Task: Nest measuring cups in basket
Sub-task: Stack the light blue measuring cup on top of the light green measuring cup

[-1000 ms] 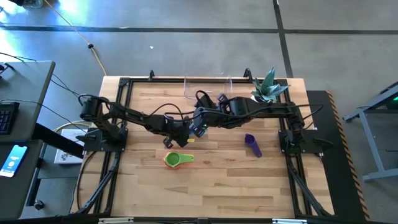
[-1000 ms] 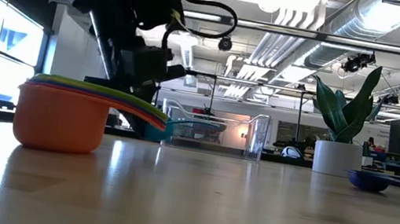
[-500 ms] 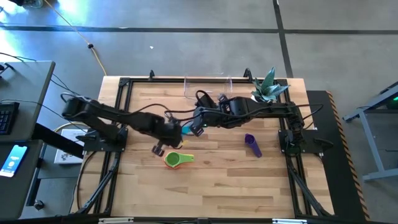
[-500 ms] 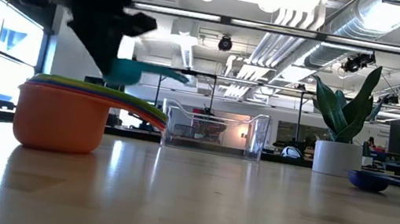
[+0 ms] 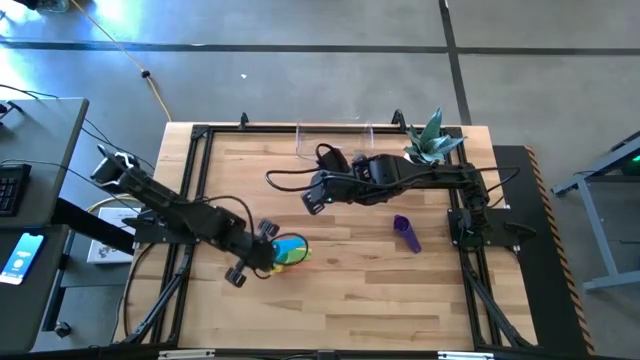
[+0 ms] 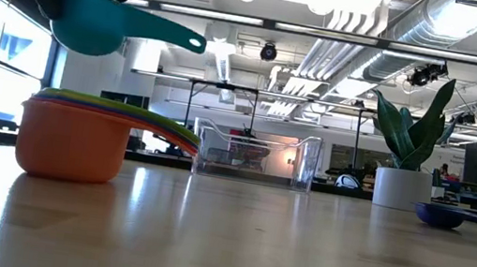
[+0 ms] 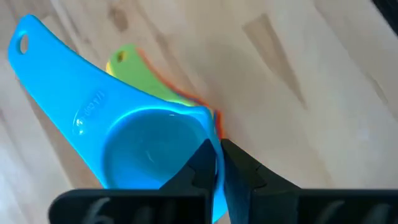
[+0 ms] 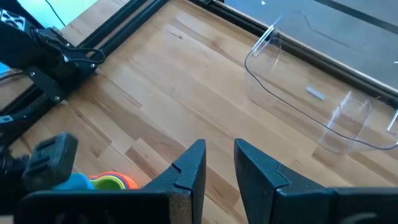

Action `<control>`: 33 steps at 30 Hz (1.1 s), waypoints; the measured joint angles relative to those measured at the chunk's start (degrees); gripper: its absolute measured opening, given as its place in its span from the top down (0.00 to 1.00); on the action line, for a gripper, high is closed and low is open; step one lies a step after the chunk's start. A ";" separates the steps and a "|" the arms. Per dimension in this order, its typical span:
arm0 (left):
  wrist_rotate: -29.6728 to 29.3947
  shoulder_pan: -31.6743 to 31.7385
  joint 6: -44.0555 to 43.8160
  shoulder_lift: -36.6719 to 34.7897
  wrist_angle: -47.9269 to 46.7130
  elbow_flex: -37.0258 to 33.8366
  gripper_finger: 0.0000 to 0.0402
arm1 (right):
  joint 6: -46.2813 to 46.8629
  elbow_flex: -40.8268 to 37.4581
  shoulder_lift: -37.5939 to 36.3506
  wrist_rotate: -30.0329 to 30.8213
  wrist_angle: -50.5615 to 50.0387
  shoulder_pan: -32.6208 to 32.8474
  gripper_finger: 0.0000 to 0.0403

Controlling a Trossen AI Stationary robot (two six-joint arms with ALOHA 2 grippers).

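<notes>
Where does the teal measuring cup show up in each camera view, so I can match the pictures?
High view: teal cup, left of centre, at the left gripper, over the stacked cups.
Low view: upper left, held above the orange stack.
Left wrist view: fills the left side, rim pinched by the gripper.
Right wrist view: a sliver at the bottom left.
Shared landmark: the stacked cups beneath it.

Left gripper [image 7: 217,163], pinching teal cup [image 7: 134,140] by rim, swung from mid-worktop beside right gripper to above nested cup stack [image 5: 290,255].
</notes>
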 joint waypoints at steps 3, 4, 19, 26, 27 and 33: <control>-0.04 -0.84 -0.03 1.35 2.69 0.00 0.98 | 0.14 0.00 0.00 0.00 0.02 0.00 0.81; -0.07 -0.99 -0.04 1.83 3.00 -0.02 0.98 | 0.28 0.00 0.00 0.00 0.02 0.00 0.81; -0.60 -0.05 3.08 11.18 4.00 0.03 0.98 | 0.40 0.00 0.00 0.00 -0.02 0.12 0.81; -0.63 -0.05 3.58 11.18 3.87 0.03 0.98 | 0.38 0.00 0.00 -1.56 -0.15 0.15 0.81; -0.63 -0.04 4.09 11.18 3.82 0.03 0.98 | 0.36 0.00 0.00 -1.58 -0.15 0.15 0.81; -1.73 -0.05 6.58 11.18 3.52 0.03 0.97 | 0.35 0.00 0.00 -1.76 -0.11 0.15 0.81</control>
